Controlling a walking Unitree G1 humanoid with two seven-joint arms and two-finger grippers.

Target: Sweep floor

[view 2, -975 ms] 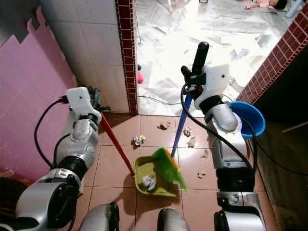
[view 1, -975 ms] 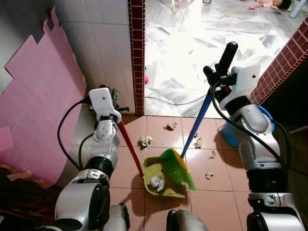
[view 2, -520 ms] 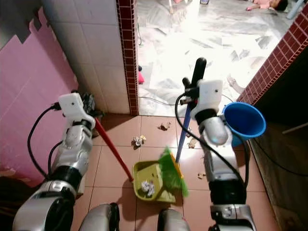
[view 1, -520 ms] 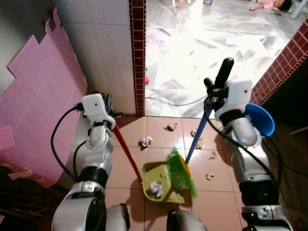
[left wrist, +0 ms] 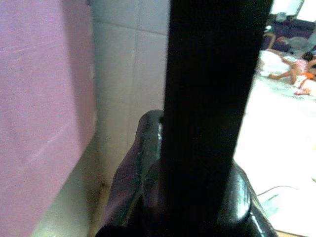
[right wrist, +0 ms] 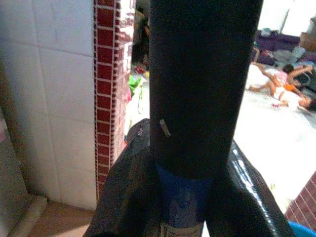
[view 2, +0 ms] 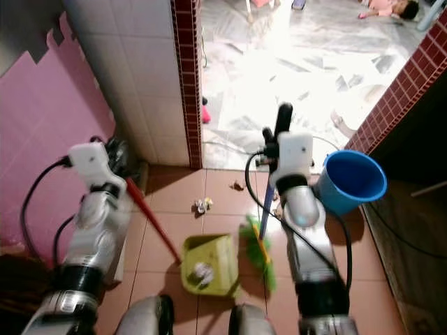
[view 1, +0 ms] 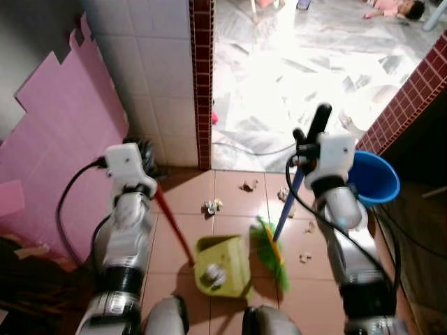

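Compared with a second ago, the green broom head (view 1: 269,251) has been pulled out of the dustpan (view 1: 222,264) and is now planted on the terracotta floor (view 1: 174,223) just beside the pan's right edge. One crumpled paper ball (view 1: 214,276) is left sitting in the yellow-green pan. The broom (view 1: 286,209) is clamped by the right gripper (view 1: 307,139) high on its blue handle (black grip sticking out above the fingers). The dustpan's red handle (view 1: 173,227) is gripped by the left gripper (view 1: 145,155), fingers wrapped round the black top end. Loose paper scraps (view 1: 211,206) are scattered across the tiles ahead of the pan. A blue bucket (view 1: 376,178) is seen just to the right of the right arm, and a pink board (view 1: 56,139) is leaned against the wall on the left.
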